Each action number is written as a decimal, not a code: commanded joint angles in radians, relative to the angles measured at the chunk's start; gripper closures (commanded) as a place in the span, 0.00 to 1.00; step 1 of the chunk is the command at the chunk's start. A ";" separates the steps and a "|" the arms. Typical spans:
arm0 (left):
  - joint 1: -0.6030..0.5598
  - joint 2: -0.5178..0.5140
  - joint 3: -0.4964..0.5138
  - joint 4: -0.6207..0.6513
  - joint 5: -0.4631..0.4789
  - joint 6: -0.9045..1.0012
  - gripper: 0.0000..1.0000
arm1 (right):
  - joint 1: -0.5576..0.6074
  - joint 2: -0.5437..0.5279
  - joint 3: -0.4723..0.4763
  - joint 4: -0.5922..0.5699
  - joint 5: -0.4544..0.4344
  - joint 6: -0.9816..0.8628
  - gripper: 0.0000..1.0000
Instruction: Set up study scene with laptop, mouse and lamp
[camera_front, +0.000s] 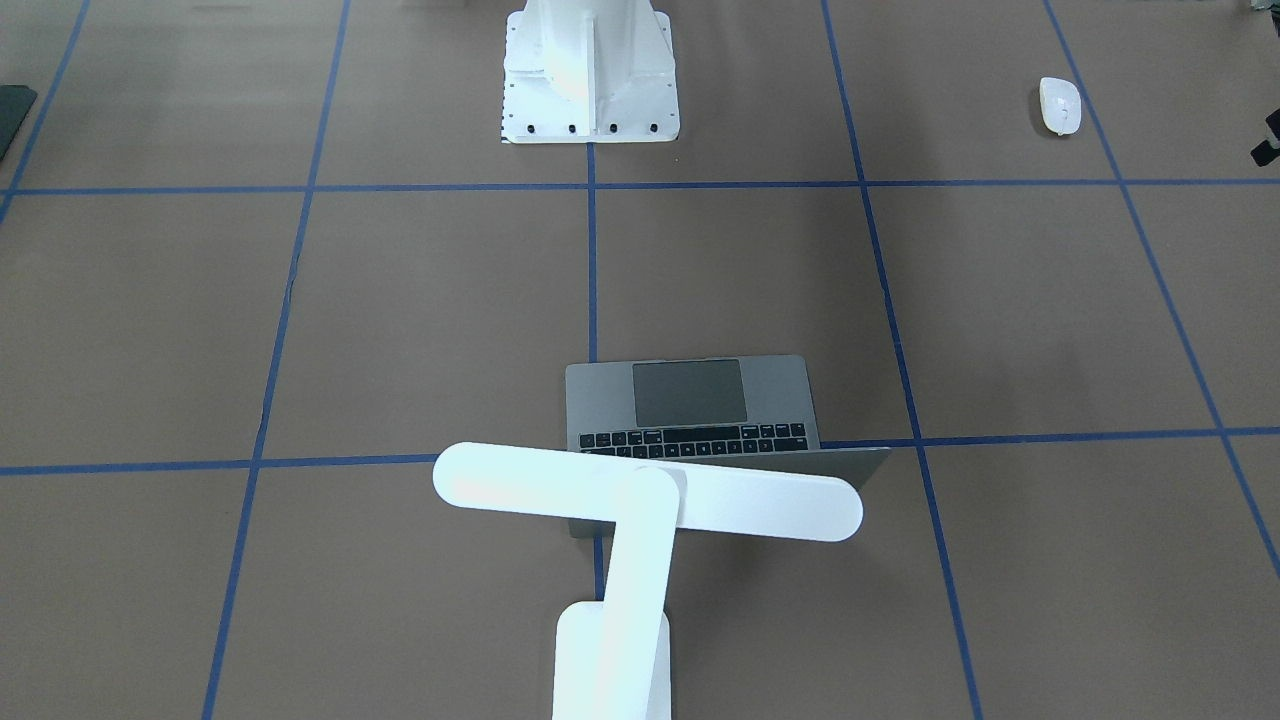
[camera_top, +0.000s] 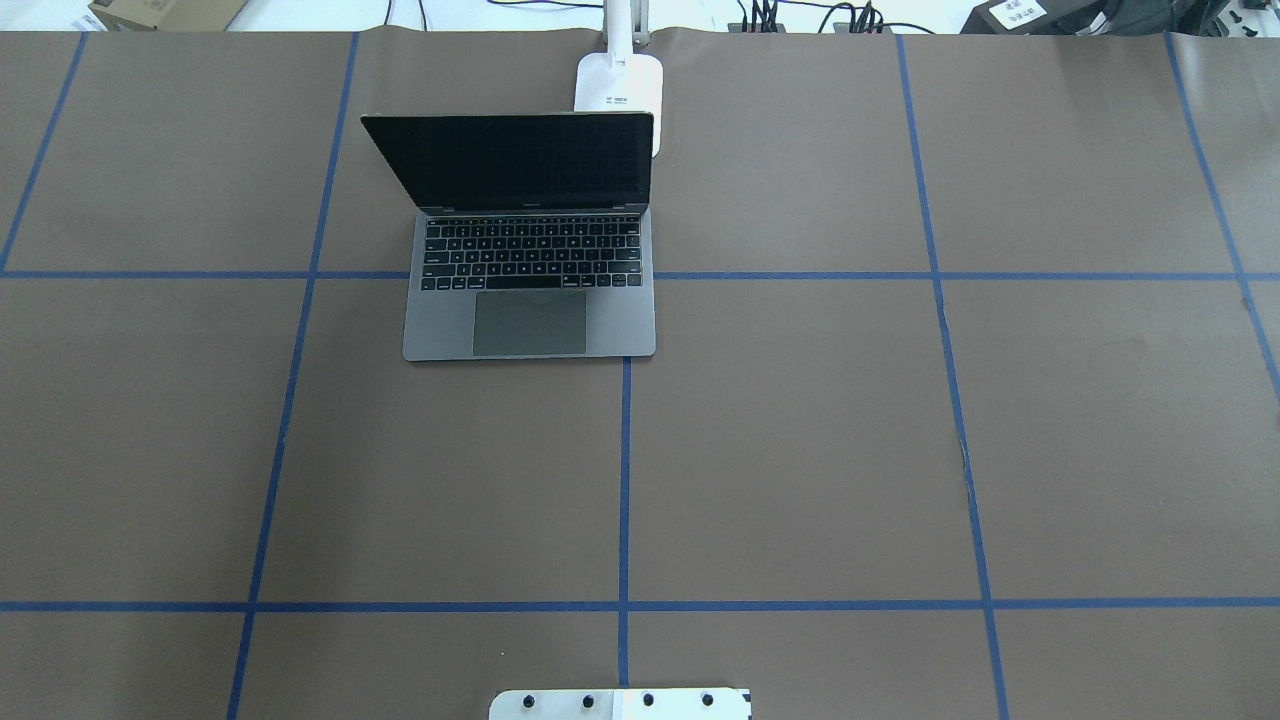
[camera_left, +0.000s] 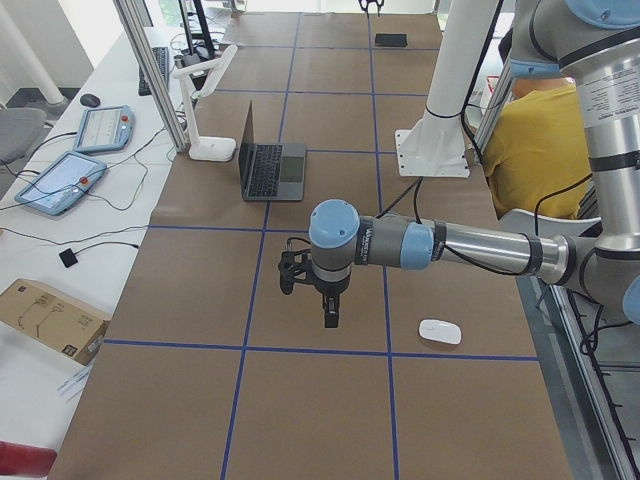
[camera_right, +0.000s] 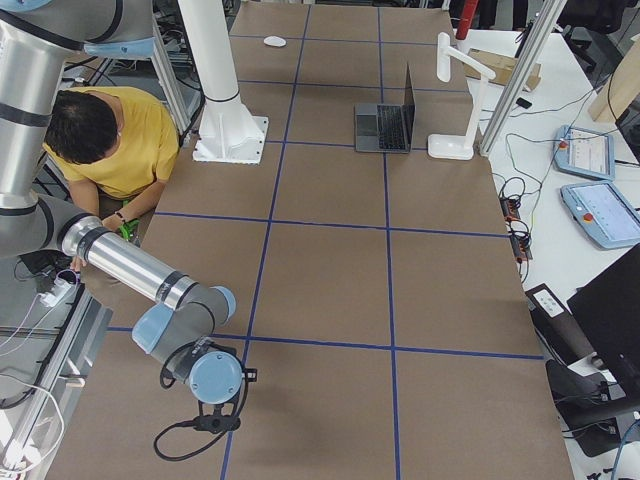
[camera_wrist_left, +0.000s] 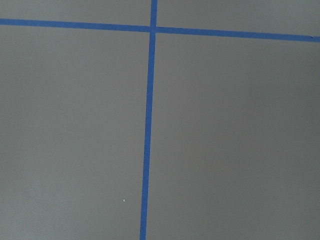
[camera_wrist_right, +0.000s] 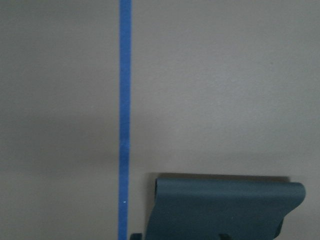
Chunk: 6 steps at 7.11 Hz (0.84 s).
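Though I see it only side-on, left hand (camera_left: 328, 318): hangs above the surface (camera_left: 330, 400), fingers pointing down. I cannot tell how far open it is, but it holds nothing.
Left wrist view: only brown cover and crossing blue tape.
Mouse (camera_left: 440, 331): flat on the surface near the left hand, on the robot's side of it, not touching.
Right hand (camera_right: 212, 422): low over the surface, in from the robot-side edge, at the surface's right end. It is part open.
Laptop (camera_top: 530, 300): open with a dark screen, toward the far edge, just left of the centre tape.
Lamp (camera_front: 645, 495): foot just behind the laptop's lid, bar head above the lid's top edge.
Pedestal (camera_front: 590, 70): white, bolted at the robot's edge.
Person (camera_right: 110, 140): yellow shirt, bent low beside the pedestal.
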 joint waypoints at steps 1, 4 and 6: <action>0.000 0.000 0.004 0.000 0.000 0.000 0.00 | -0.132 0.073 0.002 0.020 0.005 0.059 0.01; -0.002 0.000 0.005 0.000 0.001 -0.001 0.00 | -0.273 0.033 -0.002 0.006 0.003 0.117 0.10; -0.003 0.000 0.006 0.000 0.001 -0.001 0.00 | -0.285 0.018 -0.130 0.014 0.005 0.141 0.12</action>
